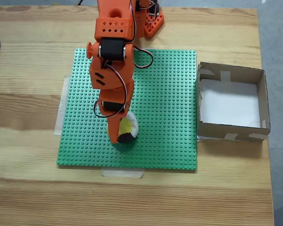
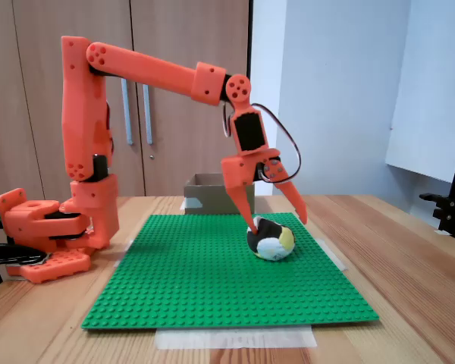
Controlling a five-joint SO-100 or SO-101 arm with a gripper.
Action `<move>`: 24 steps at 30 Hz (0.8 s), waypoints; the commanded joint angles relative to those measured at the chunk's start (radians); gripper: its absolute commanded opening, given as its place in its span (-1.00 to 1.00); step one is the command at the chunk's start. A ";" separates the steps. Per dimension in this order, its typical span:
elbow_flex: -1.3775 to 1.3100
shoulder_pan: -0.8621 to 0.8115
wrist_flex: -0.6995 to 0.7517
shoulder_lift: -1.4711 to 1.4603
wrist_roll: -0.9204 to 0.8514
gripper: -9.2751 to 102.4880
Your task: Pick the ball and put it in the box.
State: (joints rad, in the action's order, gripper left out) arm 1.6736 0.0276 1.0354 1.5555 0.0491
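The ball (image 2: 271,238) sits on the green studded mat (image 2: 212,280), about midway across from left to right as a fixed view from above shows it, patches of yellow, white and black all on show. And there's the orange gripper (image 2: 277,222) right down over it, fingers spread wide, one tip planted at the ball's near-left edge and the other hanging out past its far side in the fixed side view, so nothing is pinched yet. This looks like the grasp being set up, and to my eye the thing to get right is centring: that ball is soft and lumpy, so the jaws want to straddle its widest part and come low enough to close around the belly, not skim the top and squirt it away across the studs. A slow, even squeeze, then a clean lift. Beyond it, off the mat's edge, the box (image 1: 261,99) waits on the wooden table (image 1: 33,197), open-topped, white bottom bare, well apart from the ball, so the carry needs enough height to clear that low cardboard wall.
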 commanded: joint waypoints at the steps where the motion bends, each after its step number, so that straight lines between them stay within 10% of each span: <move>1: 0.011 0.011 -0.028 0.005 -0.017 -0.14; 24: 0.051 0.051 -0.072 0.008 -0.058 -0.26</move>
State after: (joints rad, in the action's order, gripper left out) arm 1.7288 0.0598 0.9756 1.5555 0.0000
